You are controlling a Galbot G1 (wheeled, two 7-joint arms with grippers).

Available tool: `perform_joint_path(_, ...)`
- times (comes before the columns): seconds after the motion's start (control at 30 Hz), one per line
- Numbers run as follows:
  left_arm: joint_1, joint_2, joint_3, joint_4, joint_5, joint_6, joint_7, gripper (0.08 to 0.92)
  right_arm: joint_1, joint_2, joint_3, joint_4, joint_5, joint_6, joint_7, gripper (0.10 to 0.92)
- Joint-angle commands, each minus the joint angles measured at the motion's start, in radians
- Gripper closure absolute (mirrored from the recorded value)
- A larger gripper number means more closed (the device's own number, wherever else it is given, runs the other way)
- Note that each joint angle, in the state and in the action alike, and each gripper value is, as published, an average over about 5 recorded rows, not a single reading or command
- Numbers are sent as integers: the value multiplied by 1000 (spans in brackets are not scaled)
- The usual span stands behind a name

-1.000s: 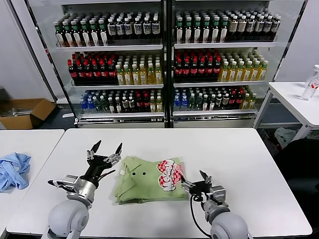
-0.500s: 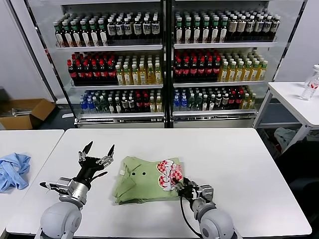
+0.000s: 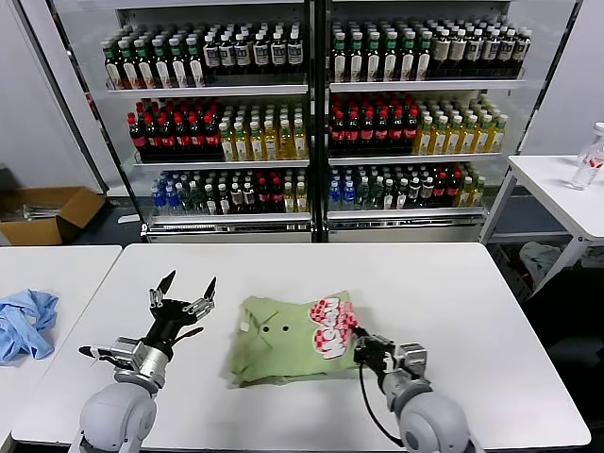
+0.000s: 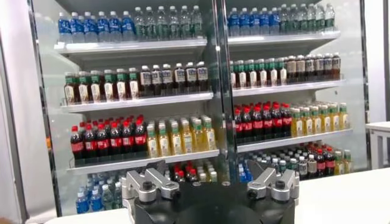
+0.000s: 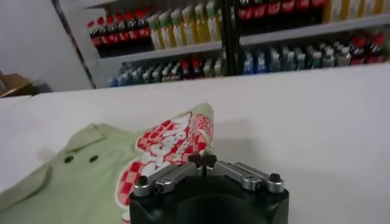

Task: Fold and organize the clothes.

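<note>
We see the shirt [image 3: 283, 340] folded on the white surface [image 3: 453, 311], near its front-middle. It is light green, with the collar [image 3: 247, 326] and two small buttons [image 3: 274, 329] showing. The red-and-white checkered print [image 3: 327, 326] sits at the shirt's right end. The fabric looks slightly rumpled and lifted along that right edge.

Right end effector [image 3: 360, 347] is low over the surface at the shirt's right edge, just beside the print. Its fingers are pinched together. In the right wrist view the fingertips [image 5: 204, 160] meet at the shirt's edge [image 5: 207, 131], close under the print [image 5: 167, 146]. We read that as a grip on the shirt edge, though the pinched fabric itself is hard to make out.

Left end effector [image 3: 181, 294] hovers above the surface to the left of the shirt, apart from it. Its fingers are spread wide and hold nothing. The left wrist view shows both finger bases [image 4: 149, 189] far apart, pointing at the drink shelves [image 4: 183, 91].

Farther out: a second surface at far left carries a crumpled blue cloth [image 3: 26, 321]. A cardboard box [image 3: 47, 212] is on the floor behind it. Glass-door coolers of bottles [image 3: 311, 113] fill the back wall. Another table at far right holds a clear bottle [image 3: 592, 160].
</note>
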Motion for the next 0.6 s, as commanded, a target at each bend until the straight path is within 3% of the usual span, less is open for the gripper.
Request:
perform_joint_path(0.03,-7,-10,17,20,42,-49,4,177,-100,-39,95,150,-144,3,-16,920)
perform_joint_path(0.17,3,-13,26,26,134,-127,-3,177,-103,-29,96,147,-226,28,-28,867)
perform_joint_path(0.43,8,1,39,14,370,-248,-32,177,-71,-33,139,153,-295,58,-39,638)
perform_joint_path(0.6,-5,0,34,7,385,-259,-22,177,-33,-43,160,126,-317,76,-53,499)
